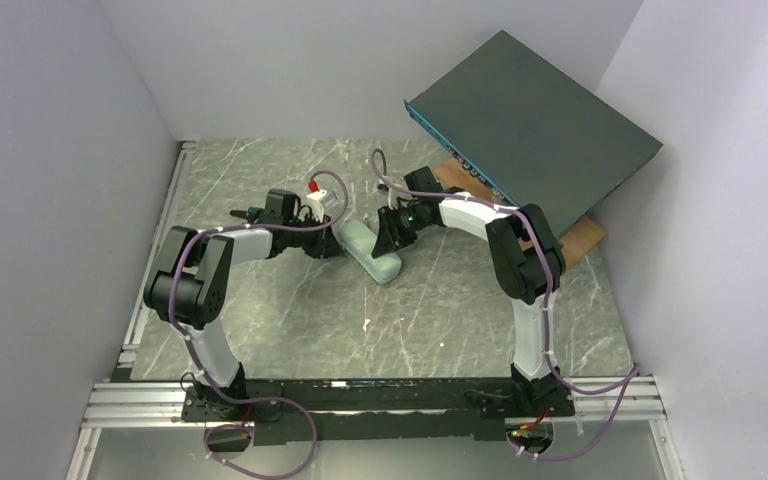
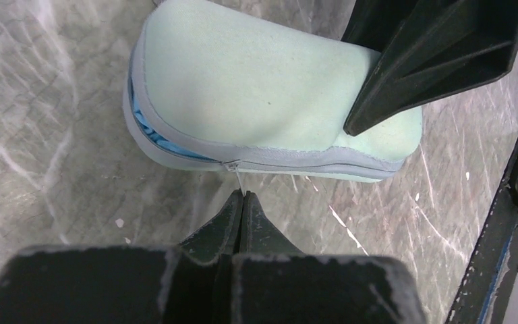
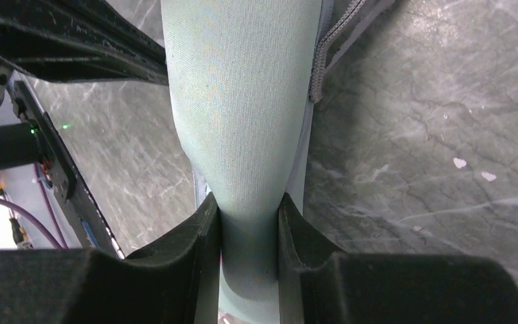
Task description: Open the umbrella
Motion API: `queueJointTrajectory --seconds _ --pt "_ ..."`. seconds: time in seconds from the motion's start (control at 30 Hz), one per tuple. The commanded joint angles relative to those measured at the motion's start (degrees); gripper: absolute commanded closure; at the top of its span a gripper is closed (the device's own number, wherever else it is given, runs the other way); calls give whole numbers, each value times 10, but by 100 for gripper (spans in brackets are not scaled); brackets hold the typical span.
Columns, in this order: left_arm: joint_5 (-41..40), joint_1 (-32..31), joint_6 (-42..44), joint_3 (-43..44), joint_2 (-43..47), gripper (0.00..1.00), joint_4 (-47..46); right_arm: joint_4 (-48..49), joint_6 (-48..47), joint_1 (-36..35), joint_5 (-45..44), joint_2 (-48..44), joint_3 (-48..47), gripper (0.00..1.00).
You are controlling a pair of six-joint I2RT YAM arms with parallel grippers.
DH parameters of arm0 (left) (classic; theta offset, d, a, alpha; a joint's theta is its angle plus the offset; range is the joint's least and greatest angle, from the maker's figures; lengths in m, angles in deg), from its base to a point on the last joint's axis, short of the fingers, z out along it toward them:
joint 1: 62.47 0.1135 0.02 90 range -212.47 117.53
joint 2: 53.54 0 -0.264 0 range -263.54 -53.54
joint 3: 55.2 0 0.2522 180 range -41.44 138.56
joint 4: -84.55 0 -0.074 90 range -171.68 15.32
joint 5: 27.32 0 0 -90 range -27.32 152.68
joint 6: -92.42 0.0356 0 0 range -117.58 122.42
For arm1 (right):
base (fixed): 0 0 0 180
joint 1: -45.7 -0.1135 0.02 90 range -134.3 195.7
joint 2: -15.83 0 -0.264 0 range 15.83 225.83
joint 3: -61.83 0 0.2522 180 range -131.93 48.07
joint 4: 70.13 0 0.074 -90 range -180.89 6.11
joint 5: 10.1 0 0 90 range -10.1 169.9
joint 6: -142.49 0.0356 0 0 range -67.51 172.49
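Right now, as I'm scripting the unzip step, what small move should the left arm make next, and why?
Probably draw the left gripper along the closed seam. It looks shut on the zipper pull, the right gripper clamps the case, and the umbrella shows only at the opened end.

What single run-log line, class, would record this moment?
left pincer: shut on zip pull | right pincer: clamped on case | zip: partly open | umbrella: blue fabric showing inside
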Motion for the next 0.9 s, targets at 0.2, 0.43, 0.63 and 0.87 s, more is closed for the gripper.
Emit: queueJointTrajectory --seconds 0.2,0.43,0.63,0.87 --pt "35 -60 9 -80 56 100 -107 106 96 11 -127 -33 32 100" --pt "-14 -96 31 -124 92 100 -85 120 104 10 -139 -40 42 100" --pt "-91 -136 26 -163 128 100 -135 144 121 11 -145 -54 63 100" --pt "-145 -106 73 -155 217 44 -78 114 63 11 -119 -63 57 77"
